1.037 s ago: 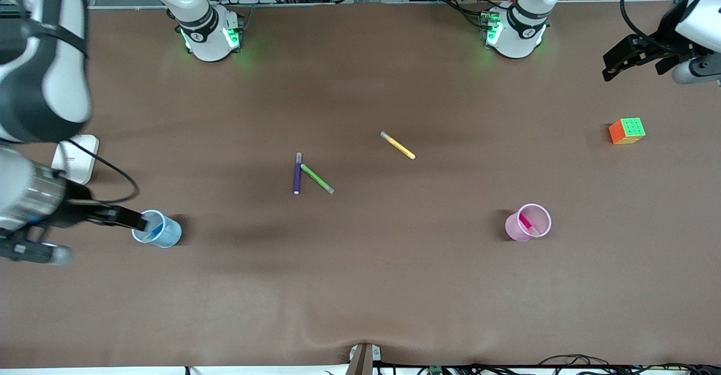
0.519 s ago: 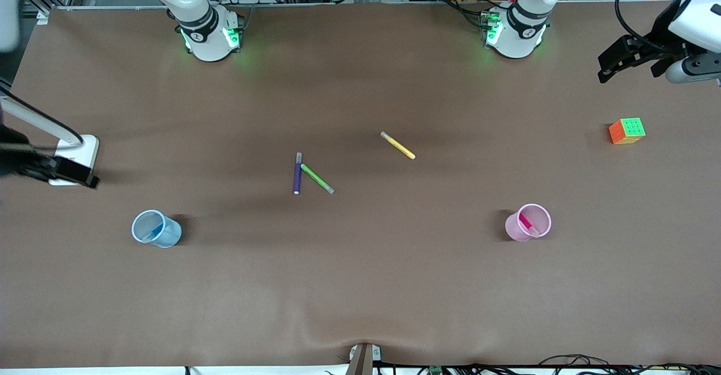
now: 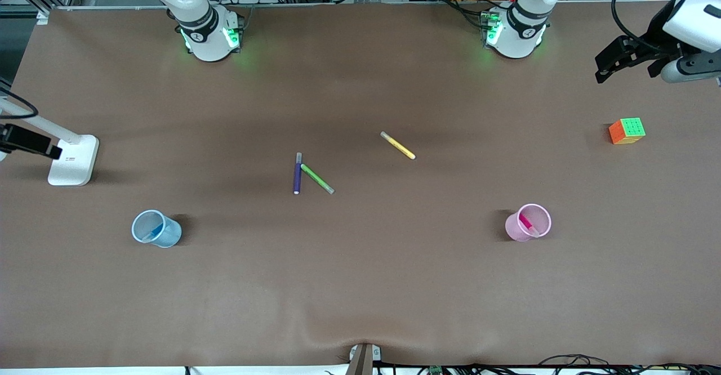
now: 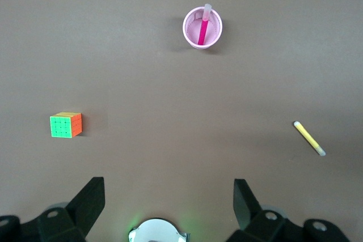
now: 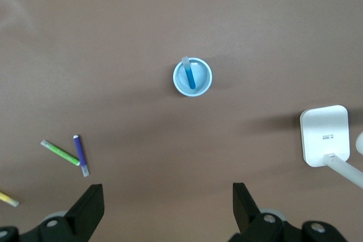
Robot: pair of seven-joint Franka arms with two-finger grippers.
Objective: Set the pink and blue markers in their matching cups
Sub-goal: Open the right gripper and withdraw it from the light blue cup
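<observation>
The left end effector point(image 3: 611, 65) hangs spread and empty near the counter's corner at its own end; the right end effector point(image 5: 168, 208), also spread, is high over the counter's other end. Neither needs to reach: one pink marker point(image 3: 526, 222) leans in the one pink cup point(image 3: 521, 230), one blue marker point(image 3: 155, 232) in the one blue cup point(image 3: 169, 235). Three other markers lie mid-counter.

High front overview; both wrist cameras looking down, seemingly from height.
</observation>
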